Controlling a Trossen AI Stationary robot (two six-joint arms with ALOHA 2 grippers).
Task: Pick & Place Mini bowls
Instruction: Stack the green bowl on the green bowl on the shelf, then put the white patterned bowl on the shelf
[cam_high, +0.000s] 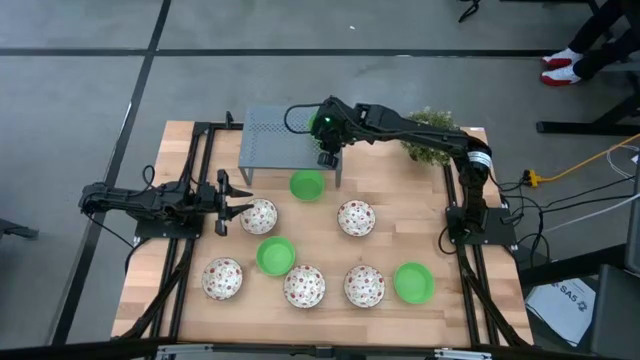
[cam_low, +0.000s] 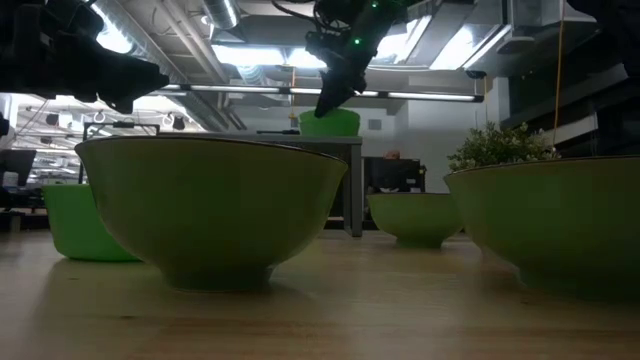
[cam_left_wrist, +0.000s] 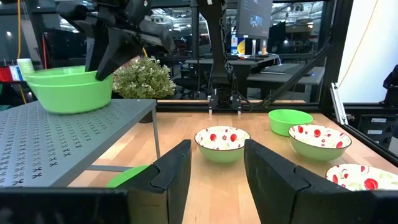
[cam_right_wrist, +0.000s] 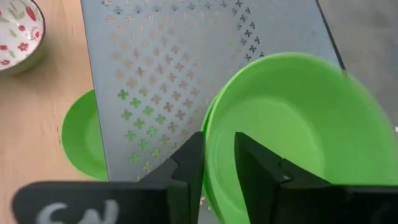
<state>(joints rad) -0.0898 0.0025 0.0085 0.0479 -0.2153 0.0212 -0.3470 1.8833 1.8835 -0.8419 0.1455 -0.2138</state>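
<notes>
1. The left gripper (cam_high: 236, 200) waits over the worktop's (cam_high: 390, 195) left edge, jaws standing wide with nothing between them, pointing toward a speckled bowl (cam_high: 259, 215) just beside its fingertips.
2. Along the front edge lie a speckled bowl near the left corner (cam_high: 222, 278), then a speckled pair (cam_high: 304, 286) (cam_high: 364, 285) and a plain green bowl toward the right (cam_high: 413, 282); a green bowl (cam_high: 275, 254) sits just behind the first two.
3. The grey perforated shelf (cam_high: 272, 135) stands at the rear edge, left of centre. A green bowl (cam_high: 307, 185) lies on the worktop at its front edge, partly under it.
4. The right gripper (cam_right_wrist: 219, 163) reaches over the shelf's right end — its jaws straddle the rim of stacked green bowls (cam_right_wrist: 292, 134) resting on the shelf top, one finger inside and one outside, set narrow about the rim.
5. A further speckled bowl (cam_high: 356, 217) sits mid-worktop, right of the shelf.
6. A small bushy plant (cam_high: 432, 138) stands at the rear right corner.
</notes>
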